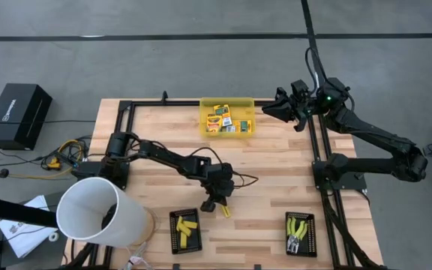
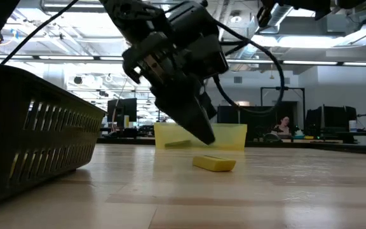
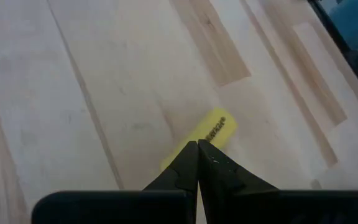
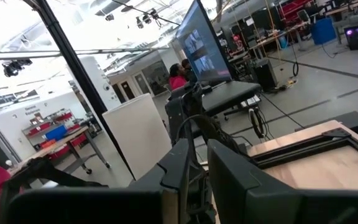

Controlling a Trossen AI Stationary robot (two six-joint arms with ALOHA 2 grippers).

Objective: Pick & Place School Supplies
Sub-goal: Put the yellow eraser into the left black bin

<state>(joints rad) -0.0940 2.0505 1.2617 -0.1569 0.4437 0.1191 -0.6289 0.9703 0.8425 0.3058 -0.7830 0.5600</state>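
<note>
Left gripper (image 1: 217, 204): it is low over the wooden table (image 1: 276, 172), near the front middle. Its two jaws are pressed flat together, tip to tip. They hold nothing.

Yellow stick (image 3: 201, 145): it lies flat on the bare wood, right past the tips of the left jaws. In the left wrist view the shut tips cover the middle of its lower edge. I cannot tell if they touch it. In the low view the stick (image 2: 214, 163) rests on the table just beside and under the tips.

Long way of the stick: it points across the jaws' line, slanted. So the jaws look slantwise across the stick, not along it.

What the next move needs, I think: the jaws must open first, then come down with one finger on each long side of the stick. Shut like this, they could only push it or roll it.

Nearer arm: the left one, by far.

Right gripper (image 1: 276, 109): it waits up high at the far right edge of the table, well apart from the stick. Its jaws stand a little apart, with a thin gap, and nothing is between them.

Yellow bin (image 1: 227, 118): it sits at the far side of the table, well beyond the left jaws, with small printed boxes (image 1: 223, 120) inside.

Black trays: one (image 1: 186, 230) is near the left jaws, toward the front, with more yellow sticks (image 1: 187, 229) in it. The other (image 1: 300, 234) holds the small tools (image 1: 298, 232), farther off to the right.
</note>
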